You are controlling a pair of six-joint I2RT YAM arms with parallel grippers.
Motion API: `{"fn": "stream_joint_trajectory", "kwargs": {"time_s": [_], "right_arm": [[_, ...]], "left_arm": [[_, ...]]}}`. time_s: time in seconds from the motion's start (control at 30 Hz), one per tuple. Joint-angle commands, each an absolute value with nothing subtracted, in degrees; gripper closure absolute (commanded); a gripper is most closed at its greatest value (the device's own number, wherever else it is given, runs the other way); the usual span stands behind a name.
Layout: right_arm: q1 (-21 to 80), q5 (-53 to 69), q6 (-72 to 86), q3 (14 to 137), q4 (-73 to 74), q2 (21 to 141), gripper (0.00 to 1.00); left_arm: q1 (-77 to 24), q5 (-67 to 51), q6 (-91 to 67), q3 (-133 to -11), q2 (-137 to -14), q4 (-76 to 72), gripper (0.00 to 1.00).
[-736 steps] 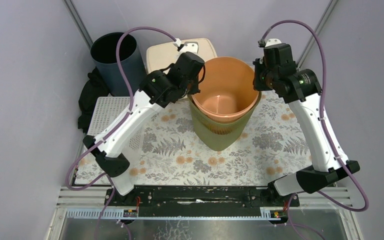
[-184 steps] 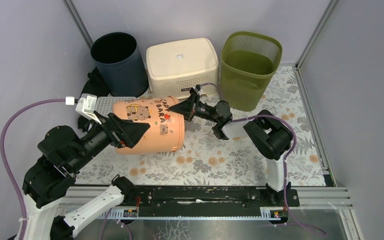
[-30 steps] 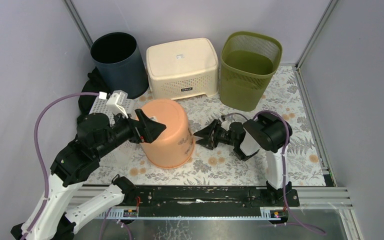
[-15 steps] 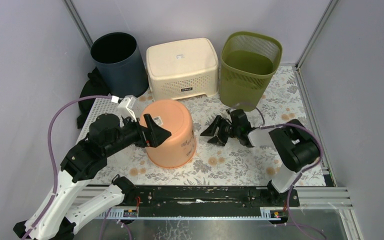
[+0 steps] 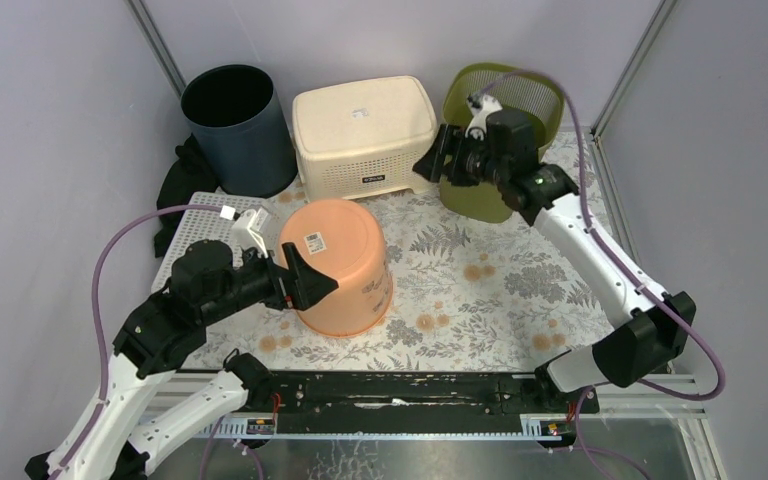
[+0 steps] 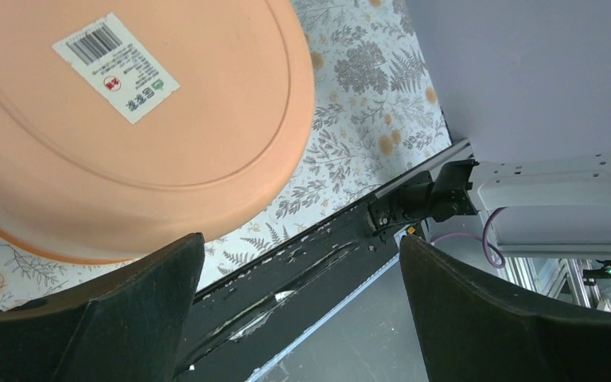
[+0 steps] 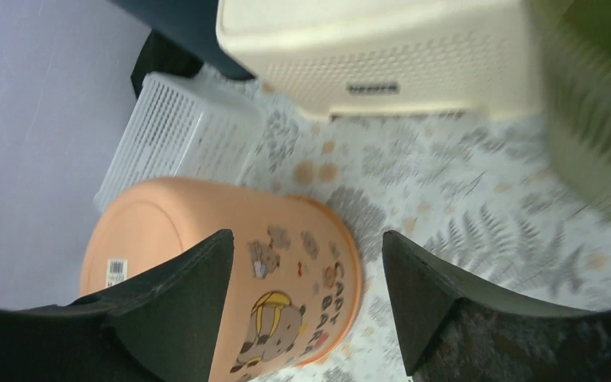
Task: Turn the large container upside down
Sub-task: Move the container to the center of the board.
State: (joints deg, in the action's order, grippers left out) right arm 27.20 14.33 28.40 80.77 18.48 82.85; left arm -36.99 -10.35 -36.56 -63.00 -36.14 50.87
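Note:
The large container [image 5: 338,265] is an orange tub with cartoon prints. It stands upside down on the floral mat, its flat base with a barcode label facing up [image 6: 127,119]. My left gripper [image 5: 308,272] hovers at the tub's left side, open, with nothing between its fingers [image 6: 301,247]. My right gripper [image 5: 438,160] is raised at the back, in front of the green basket, open and holding nothing. In the right wrist view it [image 7: 306,239] looks down on the tub [image 7: 207,263] from a distance.
Along the back wall stand a dark blue bin [image 5: 235,125], a cream lidded box [image 5: 365,130] and a green mesh basket [image 5: 505,130]. A white perforated tray [image 5: 205,225] and black cloth [image 5: 175,185] lie at the left. Walls close both sides.
My right arm has lifted off the mat beside the tub and swung up and back toward the green basket, its jaws widening. The left gripper has shifted only slightly; the tub stays inverted.

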Motion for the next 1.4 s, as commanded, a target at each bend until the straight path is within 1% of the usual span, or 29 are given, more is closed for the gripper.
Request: {"fn": "stream_joint_trajectory", "kwargs": {"time_s": [0.0,0.2,0.37,0.53,0.93,1.2,1.37], "right_arm": [[25.5,5.4,18.4,90.9,26.2,85.4,0.24],[23.1,-0.7,13.4,100.6,25.6,91.9,0.23],[22.1,-4.4,9.1,105.0,24.2,95.0,0.22],[21.2,-5.4,4.9,108.1,25.5,99.4,0.22],[19.9,-4.2,0.0,106.9,28.6,100.2,0.23],[19.8,-4.5,-1.6,107.1,30.8,100.5,0.23],[19.5,-5.0,-1.7,107.3,31.8,100.7,0.23]], "left_arm": [[-37.1,-11.8,-37.3,-61.1,-35.5,51.2,0.00],[-37.1,-12.0,-37.9,-58.9,-34.7,50.2,0.00],[-37.1,-12.3,-38.5,-55.1,-34.8,47.5,0.00],[-37.1,-12.0,-38.1,-53.1,-36.6,44.7,0.00],[-37.1,-4.9,-36.1,-52.4,-42.7,43.7,0.00],[-36.9,0.5,-36.3,-51.3,-44.5,43.4,0.00],[-35.1,1.5,-35.8,-50.6,-46.1,42.0,0.00]]}}
